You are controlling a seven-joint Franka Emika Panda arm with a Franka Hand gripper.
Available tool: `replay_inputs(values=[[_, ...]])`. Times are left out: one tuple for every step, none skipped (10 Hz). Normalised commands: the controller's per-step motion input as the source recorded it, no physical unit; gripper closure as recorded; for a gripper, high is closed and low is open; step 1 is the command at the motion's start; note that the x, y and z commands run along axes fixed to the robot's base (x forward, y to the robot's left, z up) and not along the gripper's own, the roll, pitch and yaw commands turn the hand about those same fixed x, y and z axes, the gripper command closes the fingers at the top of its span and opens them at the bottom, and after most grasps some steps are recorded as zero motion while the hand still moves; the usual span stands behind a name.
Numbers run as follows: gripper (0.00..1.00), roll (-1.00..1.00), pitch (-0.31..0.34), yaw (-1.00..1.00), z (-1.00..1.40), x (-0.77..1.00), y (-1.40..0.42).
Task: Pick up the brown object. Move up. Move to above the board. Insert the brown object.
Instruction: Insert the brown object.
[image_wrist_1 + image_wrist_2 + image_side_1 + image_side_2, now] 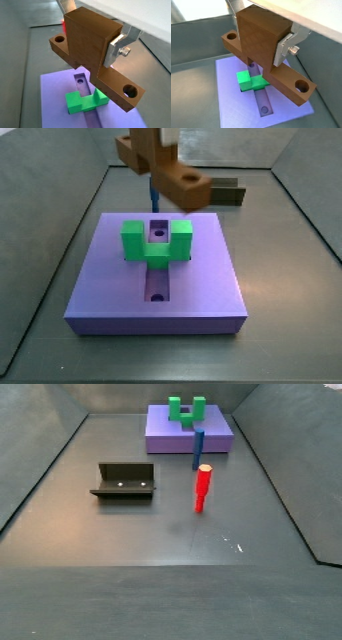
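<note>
While the gripper [264, 47] clamps the brown object [271, 70] in the air above the board [201, 288], a skewed descent could catch it on the green bracket [155, 241] rather than the slot [158, 283]. It is an orange-brown bar with a hole near each visible end and a blocky upright part between the fingers [286, 47].

I find the hand [90, 27] above the board [201, 278], holding the brown object [174, 173] over the bracket [156, 241] on the board's slot. In a side view, the open box [124, 482] lies left of the upright peg [202, 487], both on the tabletop [160, 534].
</note>
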Motion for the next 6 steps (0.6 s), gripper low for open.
replay_inputs(values=[[1.00,0.13,-0.031,-1.00,-0.34,0.00,-0.03],[1.00,0.07,-0.026,-1.00,-0.22,0.01,-0.05],[1.00,0.03,-0.057,-0.97,-0.17,0.05,-0.06],[1.00,0.00,-0.084,-0.95,-0.19,0.06,-0.10],[1.00,0.00,-0.109,-0.92,-0.20,0.07,-0.12],[1.00,0.00,-0.091,-0.92,-0.23,0.07,-0.13]])
